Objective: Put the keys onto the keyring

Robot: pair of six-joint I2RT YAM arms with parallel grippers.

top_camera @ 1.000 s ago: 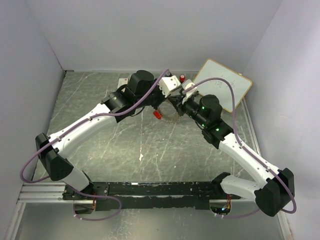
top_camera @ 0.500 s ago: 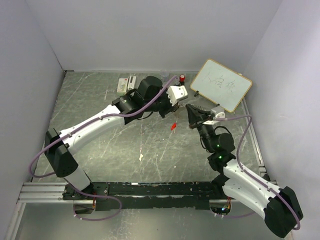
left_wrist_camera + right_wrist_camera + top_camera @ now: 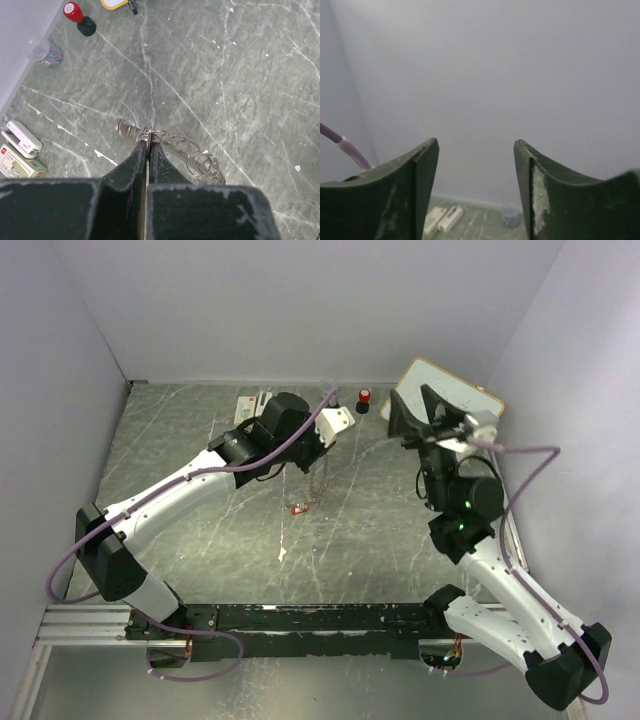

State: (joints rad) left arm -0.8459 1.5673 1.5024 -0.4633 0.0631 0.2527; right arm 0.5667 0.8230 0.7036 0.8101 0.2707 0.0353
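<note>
The left gripper (image 3: 148, 142) clenches the thin dark-grey toothed metal keyring (image 3: 159, 134), its red-headed silver key (image 3: 299, 508) near the open grey marbled table (image 3: 380, 530) centre, while at 2 o'clock the right gripper (image 3: 476, 150) gapes empty toward the pale wall (image 3: 485, 65)

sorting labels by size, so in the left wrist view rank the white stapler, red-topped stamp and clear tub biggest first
1. white stapler, though it lies nearer the camera
2. red-topped stamp and clear tub, too alike to rank

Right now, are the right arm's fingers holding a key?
No, the right fingers stand apart with only the bare wall between them.
</note>
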